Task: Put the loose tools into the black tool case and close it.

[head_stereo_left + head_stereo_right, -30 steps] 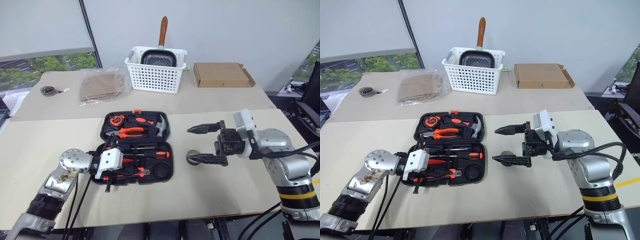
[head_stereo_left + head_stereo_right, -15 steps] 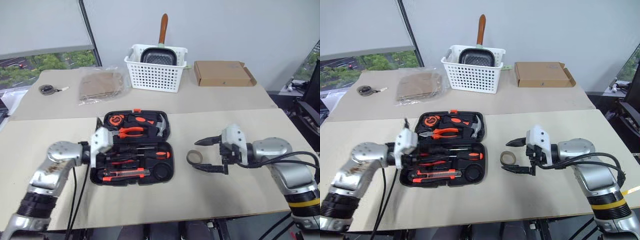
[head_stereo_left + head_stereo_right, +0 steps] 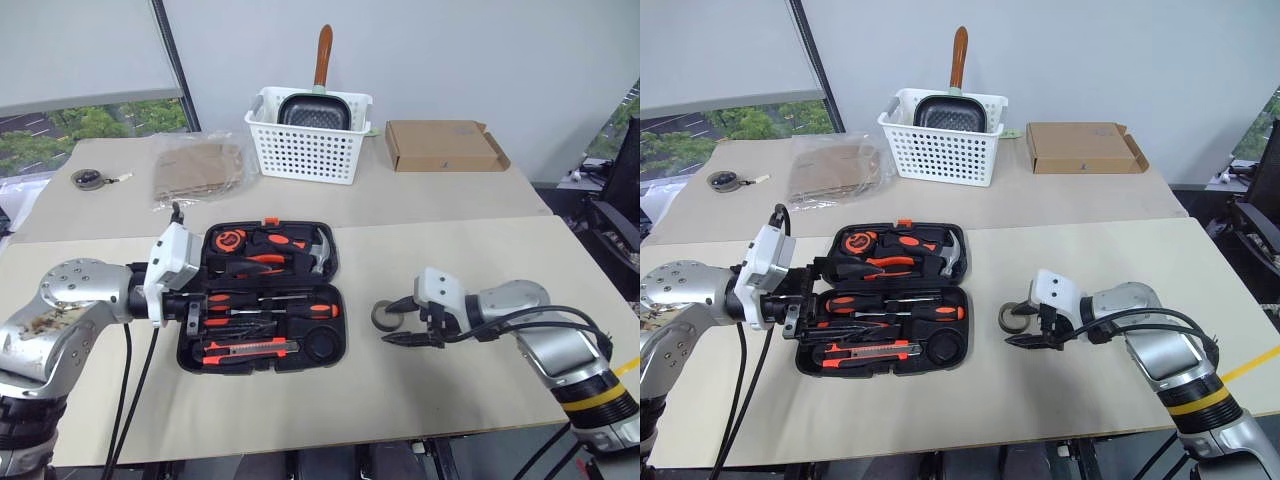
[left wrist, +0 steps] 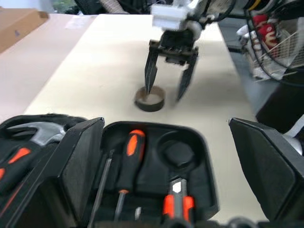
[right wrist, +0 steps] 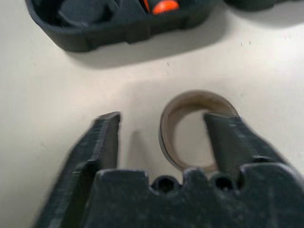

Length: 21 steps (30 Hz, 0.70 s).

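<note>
On the beige table [image 3: 450, 385], just right of the open black plastic clamshell tool case [image 3: 262, 296], lay the small brown tape ring [image 3: 387, 314]; right gripper [image 3: 404, 321] straddled its wall, half-open, nothing gripped yet, apparently for a rim pinch; left gripper [image 3: 800, 303] wide open, empty, its fingers above the case.

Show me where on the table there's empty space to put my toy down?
The near strip of the table, in front of the black tool case, is bare. So is the middle band between the case and the white basket. It's crowded where the right gripper straddles the tape ring.
</note>
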### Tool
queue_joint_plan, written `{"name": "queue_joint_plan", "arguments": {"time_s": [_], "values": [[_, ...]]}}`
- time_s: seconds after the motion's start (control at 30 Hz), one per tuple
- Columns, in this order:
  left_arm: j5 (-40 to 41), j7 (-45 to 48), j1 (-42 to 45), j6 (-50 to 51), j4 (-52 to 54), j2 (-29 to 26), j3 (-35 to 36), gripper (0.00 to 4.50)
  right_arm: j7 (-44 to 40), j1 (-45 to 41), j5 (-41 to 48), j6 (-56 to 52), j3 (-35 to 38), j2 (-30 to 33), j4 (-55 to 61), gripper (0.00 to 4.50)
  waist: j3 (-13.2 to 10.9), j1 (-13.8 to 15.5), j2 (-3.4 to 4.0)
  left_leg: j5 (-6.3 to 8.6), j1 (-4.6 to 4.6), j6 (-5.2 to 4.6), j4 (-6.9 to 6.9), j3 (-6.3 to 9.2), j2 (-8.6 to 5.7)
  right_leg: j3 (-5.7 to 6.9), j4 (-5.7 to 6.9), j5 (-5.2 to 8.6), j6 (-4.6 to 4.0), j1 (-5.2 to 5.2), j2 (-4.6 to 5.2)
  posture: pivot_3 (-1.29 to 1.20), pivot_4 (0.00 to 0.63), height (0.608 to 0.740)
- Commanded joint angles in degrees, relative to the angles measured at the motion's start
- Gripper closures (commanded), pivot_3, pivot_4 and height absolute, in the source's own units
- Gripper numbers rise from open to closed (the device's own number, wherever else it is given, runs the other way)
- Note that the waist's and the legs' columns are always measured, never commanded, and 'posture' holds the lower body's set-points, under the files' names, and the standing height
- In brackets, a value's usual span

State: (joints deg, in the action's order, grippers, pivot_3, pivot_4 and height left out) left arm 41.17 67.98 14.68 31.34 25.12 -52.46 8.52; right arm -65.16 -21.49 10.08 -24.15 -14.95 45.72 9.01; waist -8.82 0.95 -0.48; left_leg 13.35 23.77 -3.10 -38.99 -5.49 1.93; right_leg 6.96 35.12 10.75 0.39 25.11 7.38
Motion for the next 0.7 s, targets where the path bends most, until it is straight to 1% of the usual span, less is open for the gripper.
{"name": "queue_joint_plan", "arguments": {"time_s": [0.03,0.13,0.17,0.2,0.27,0.4,0.57,0.7], "values": [[1.62,-0.95,-1.04,1.43,3.37,-1.67,2.45,0.00,0.20,-1.61,-1.49,0.88,-0.35,-0.25,-0.24,2.97,0.00,-0.14,0.00,-0.01,0.00,0.02,0.01,0.00,0.01,0.00,0.00,0.00,0.00,0.01,-0.02,0.00,0.150,0.700],[2.15,-1.01,-2.17,2.33,4.55,-2.62,3.11,0.00,-0.15,-2.09,-2.00,1.05,-0.88,-0.39,-0.63,3.90,0.00,-0.18,-0.01,-0.01,0.00,0.03,0.01,0.00,0.00,-0.01,0.00,0.00,0.00,0.00,-0.02,0.00,0.150,0.700],[2.09,-0.78,-2.67,2.54,4.84,-3.22,3.31,0.00,-0.29,-2.16,-2.29,1.27,-1.17,-0.41,-0.74,4.30,-0.01,-0.20,-0.03,-0.01,0.00,0.03,0.00,0.00,0.00,0.00,-0.01,0.00,0.00,0.00,-0.02,0.00,0.150,0.700],[1.89,-0.50,-3.23,2.64,5.07,-3.86,3.49,0.00,-0.35,-2.23,-2.58,1.43,-1.38,-0.51,-0.83,4.48,-0.01,-0.22,-0.03,-0.02,0.00,0.03,0.00,0.00,0.00,0.00,-0.01,0.00,0.00,0.00,-0.02,0.00,0.150,0.700],[1.37,0.18,-4.36,2.44,5.37,-5.03,3.75,0.00,-0.36,-2.52,-3.07,1.72,-1.75,-0.73,-0.94,4.48,-0.01,-0.24,-0.02,-0.01,-0.01,0.03,0.00,0.00,0.00,-0.01,-0.01,0.00,0.00,-0.01,-0.02,0.00,0.150,0.700],[1.50,0.31,-5.35,1.93,5.55,-5.68,4.24,0.00,-0.73,-3.53,-2.44,1.40,-1.06,-0.62,0.65,4.48,-0.01,-0.23,-0.02,-0.02,-0.02,0.06,0.00,0.01,0.01,0.00,0.00,0.01,-0.01,0.00,-0.02,0.00,0.150,0.700],[0.29,1.04,-8.76,1.07,5.09,-6.09,5.51,0.00,-3.34,-7.67,1.52,-1.59,0.23,-0.82,7.29,4.48,-0.02,-0.41,-0.01,-0.03,-0.02,0.07,0.01,0.00,0.02,-0.01,0.01,0.00,-0.01,0.04,-0.03,0.00,0.150,0.700],[-2.23,1.41,-12.22,-0.97,4.10,-6.53,6.76,0.00,-4.23,-11.19,3.88,-5.41,-3.31,-3.81,13.22,4.48,-0.02,-0.33,-0.02,0.00,-0.04,0.14,0.06,0.01,0.06,0.00,0.01,0.02,-0.04,0.06,-0.07,0.00,0.150,0.700]]}}
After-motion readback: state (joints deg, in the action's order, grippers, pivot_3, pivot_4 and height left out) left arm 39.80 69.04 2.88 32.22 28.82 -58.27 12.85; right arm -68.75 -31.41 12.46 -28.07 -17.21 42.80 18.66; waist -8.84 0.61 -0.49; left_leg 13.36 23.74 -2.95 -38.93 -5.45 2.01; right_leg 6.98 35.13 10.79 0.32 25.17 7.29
